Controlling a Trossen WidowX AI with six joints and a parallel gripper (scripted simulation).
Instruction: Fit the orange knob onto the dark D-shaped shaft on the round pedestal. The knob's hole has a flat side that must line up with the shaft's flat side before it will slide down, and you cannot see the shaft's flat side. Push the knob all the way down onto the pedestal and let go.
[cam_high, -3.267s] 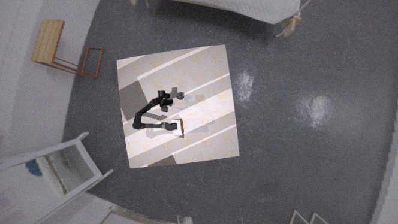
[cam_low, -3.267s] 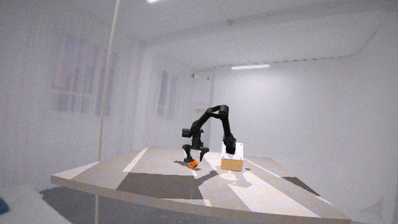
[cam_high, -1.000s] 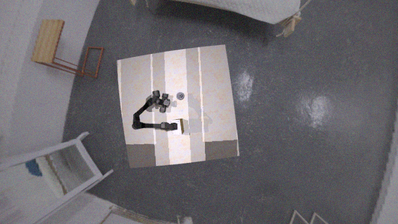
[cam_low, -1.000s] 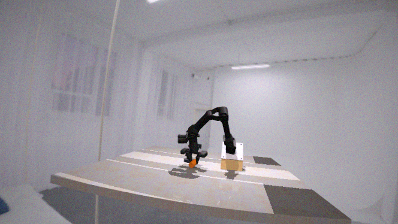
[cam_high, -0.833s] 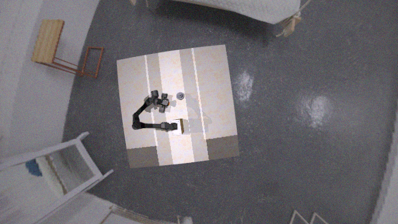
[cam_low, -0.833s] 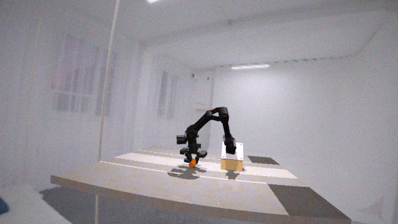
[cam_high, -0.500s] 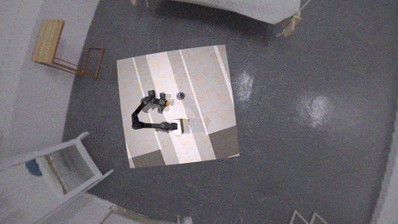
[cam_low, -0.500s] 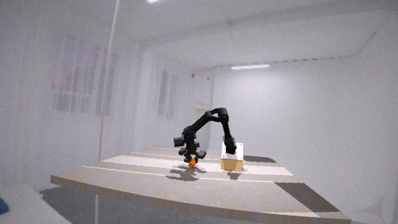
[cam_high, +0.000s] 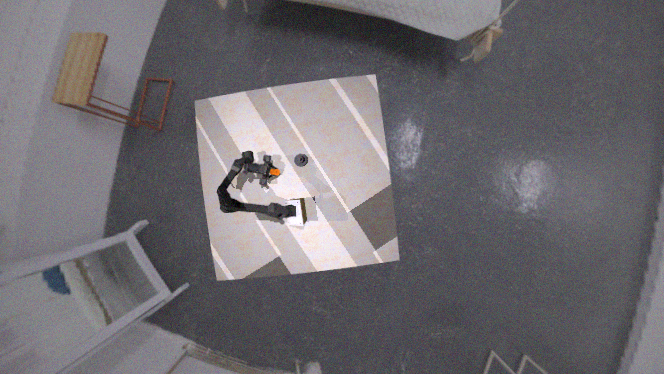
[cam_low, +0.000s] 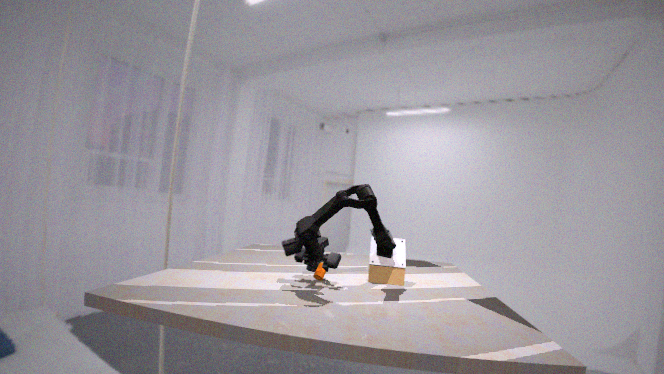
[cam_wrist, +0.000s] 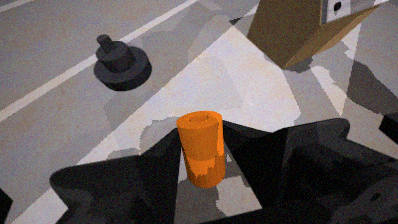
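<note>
Looks like a room in a home w/ a test rig: striped worktop (cam_high: 320, 115) mid-floor, small wooden side table (cam_high: 80, 67) beyond its corner, white bed (cam_high: 425, 15) past its far edge, white shelf unit (cam_high: 100, 280) nearby.
</note>
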